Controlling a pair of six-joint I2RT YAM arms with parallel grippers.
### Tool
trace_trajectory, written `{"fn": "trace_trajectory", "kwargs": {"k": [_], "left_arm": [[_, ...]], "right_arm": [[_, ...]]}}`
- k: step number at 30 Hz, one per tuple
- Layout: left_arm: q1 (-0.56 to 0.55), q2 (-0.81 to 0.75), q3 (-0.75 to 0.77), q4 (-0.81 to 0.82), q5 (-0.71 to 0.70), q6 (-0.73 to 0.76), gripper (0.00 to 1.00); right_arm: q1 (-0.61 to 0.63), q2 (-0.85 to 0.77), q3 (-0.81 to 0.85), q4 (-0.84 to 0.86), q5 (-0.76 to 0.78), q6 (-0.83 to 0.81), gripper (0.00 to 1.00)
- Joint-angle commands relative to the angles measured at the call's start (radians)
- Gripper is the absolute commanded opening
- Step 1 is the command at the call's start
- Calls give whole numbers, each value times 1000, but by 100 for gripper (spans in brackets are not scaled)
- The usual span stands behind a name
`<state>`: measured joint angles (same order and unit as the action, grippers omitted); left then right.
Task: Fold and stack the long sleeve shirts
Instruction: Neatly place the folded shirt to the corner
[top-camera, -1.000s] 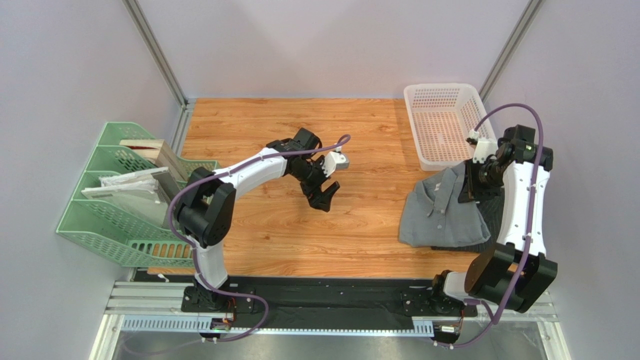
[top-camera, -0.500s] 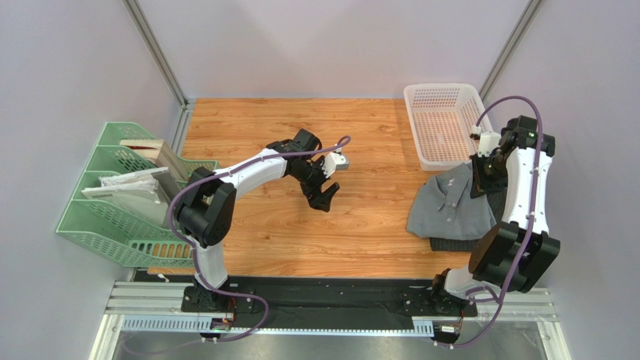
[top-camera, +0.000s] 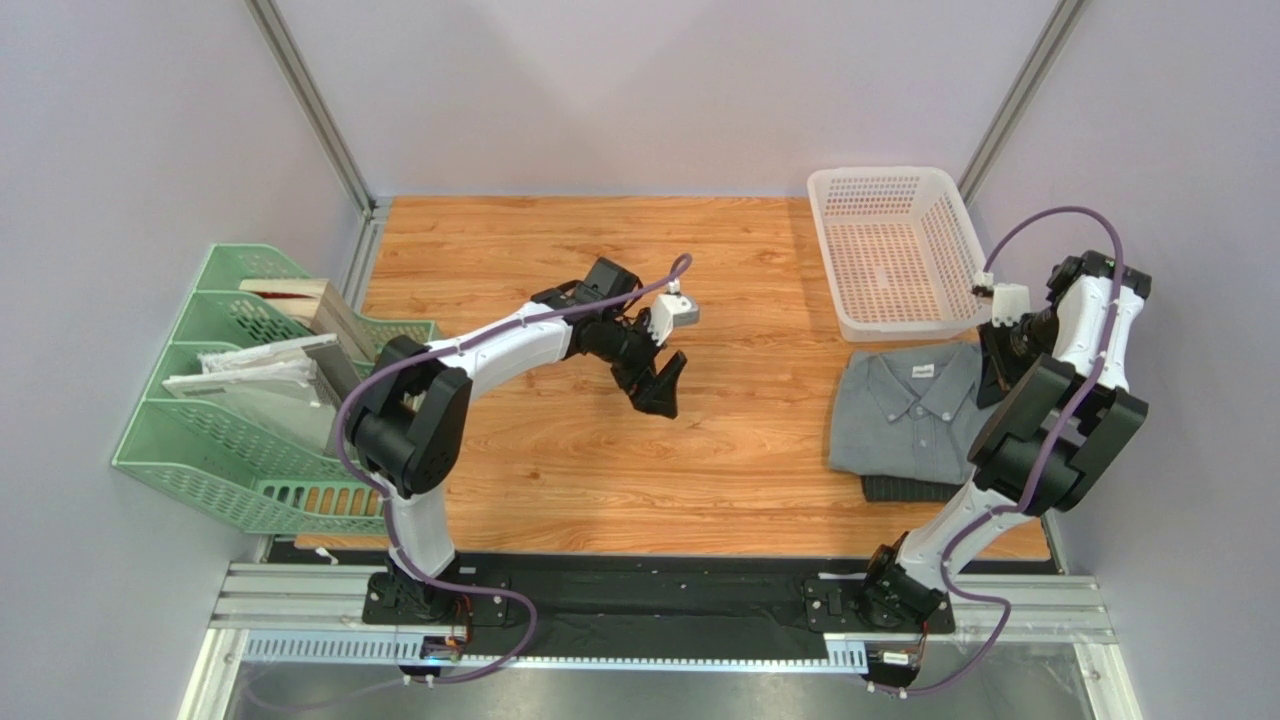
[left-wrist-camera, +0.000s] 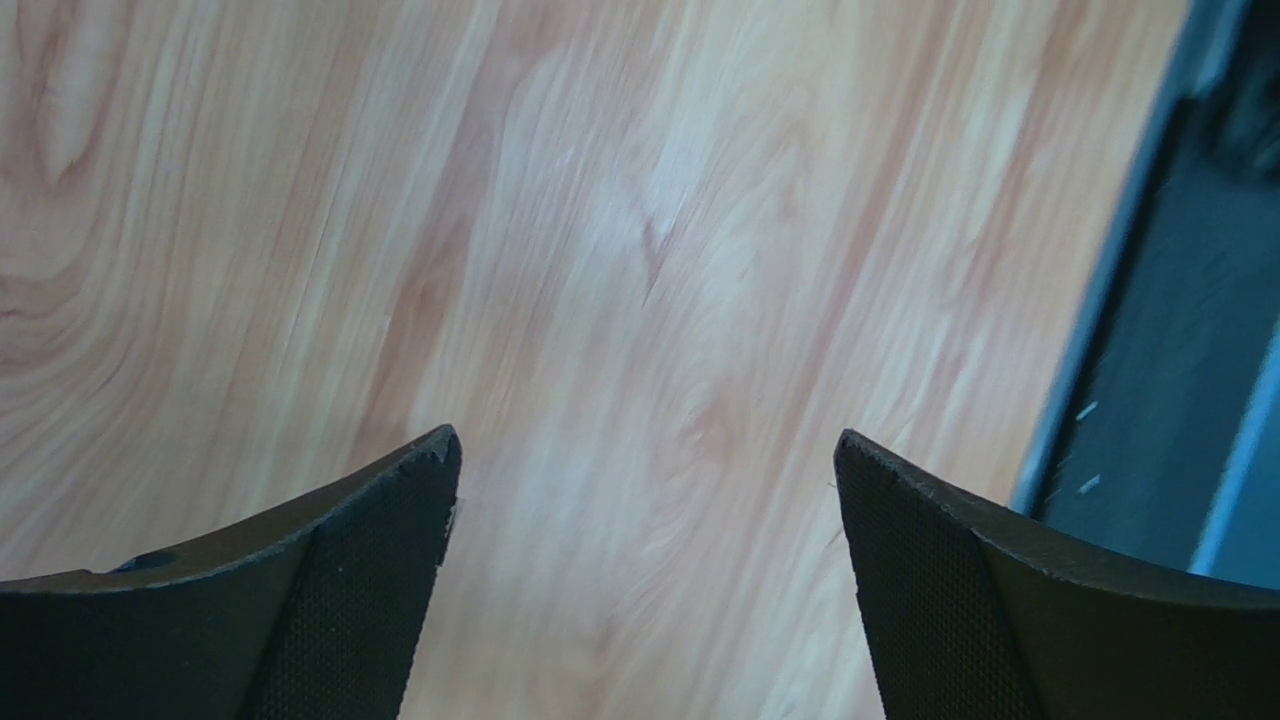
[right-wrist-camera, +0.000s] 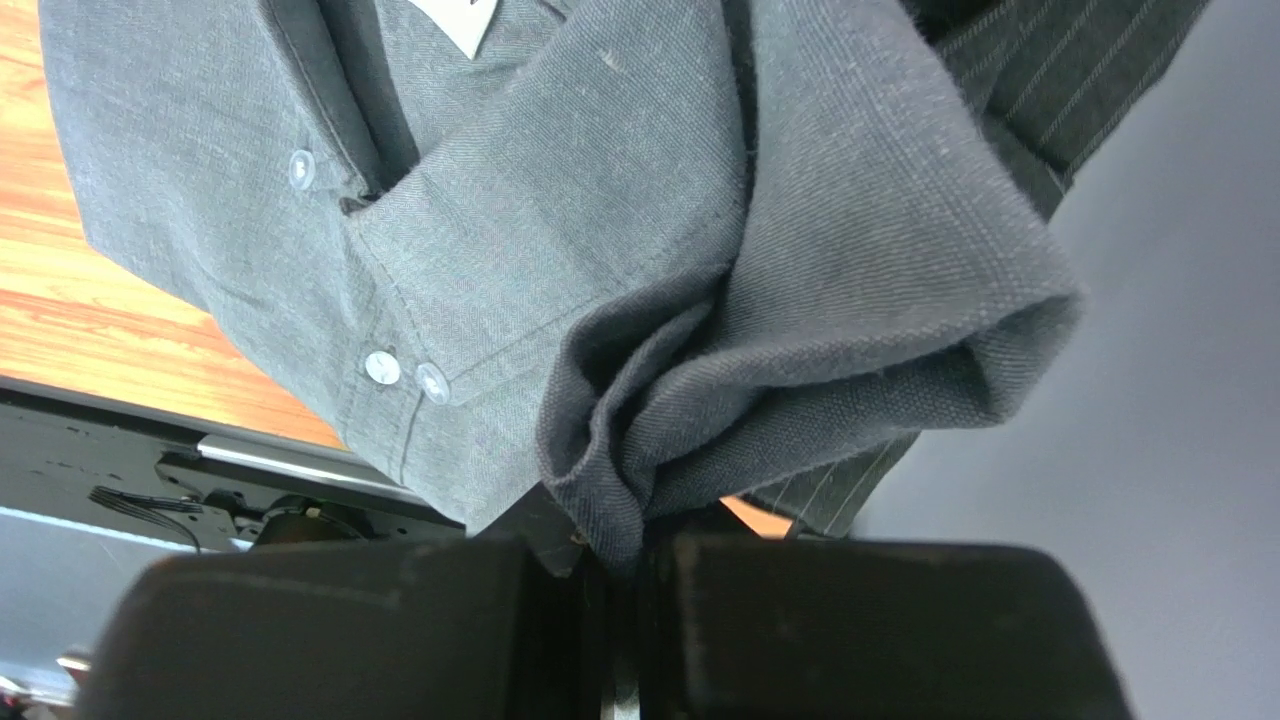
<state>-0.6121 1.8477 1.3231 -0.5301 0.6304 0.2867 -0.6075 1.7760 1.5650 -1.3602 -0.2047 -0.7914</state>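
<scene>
Down at the near right of the wooden counter (top-camera: 526, 255), the two shirts sat stacked. The plain grey shirt (top-camera: 902, 413) lay folded on top, collar toward the far side, buttons showing and white neck label (top-camera: 927, 365) up. The charcoal pinstriped shirt (top-camera: 909, 489) peeked out beneath it along the near edge. And look at the right pincer (right-wrist-camera: 639, 558): clenched hard on a bunched fold of that grey shirt at its right side. From the wrist view the cloth puckered right between the black fingers, with pinstriped cloth showing behind it.

Over at the middle of the counter, the left pincer (top-camera: 658, 386) hovered above bare wood, fingers spread wide with nothing between them, well apart from the shirts. Off the left edge stood a green file rack (top-camera: 226, 435) with papers and a wooden board in its slots. Farther back on the right, just beyond the grey shirt's collar, sat the white mesh basket (top-camera: 842, 255).
</scene>
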Motion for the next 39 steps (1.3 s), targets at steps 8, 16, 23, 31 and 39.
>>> {"fn": "trace_trajectory", "kwargs": {"k": [8, 16, 23, 31, 39], "left_arm": [[-228, 123, 88, 653, -137, -988, 78], [-350, 436, 278, 774, -235, -1302, 77], [-383, 525, 294, 811, -304, -1357, 73], [-397, 623, 352, 857, -281, -1388, 68], [-402, 685, 407, 943, -222, -1446, 52]], "right_arm": [[3, 45, -22, -238, -68, -11, 0], [-12, 69, 1, -217, -22, -38, 0], [-14, 112, -3, -228, -38, -37, 0], [-17, 120, 20, -228, -12, -51, 0], [-17, 132, 38, -228, -12, -46, 0]]}}
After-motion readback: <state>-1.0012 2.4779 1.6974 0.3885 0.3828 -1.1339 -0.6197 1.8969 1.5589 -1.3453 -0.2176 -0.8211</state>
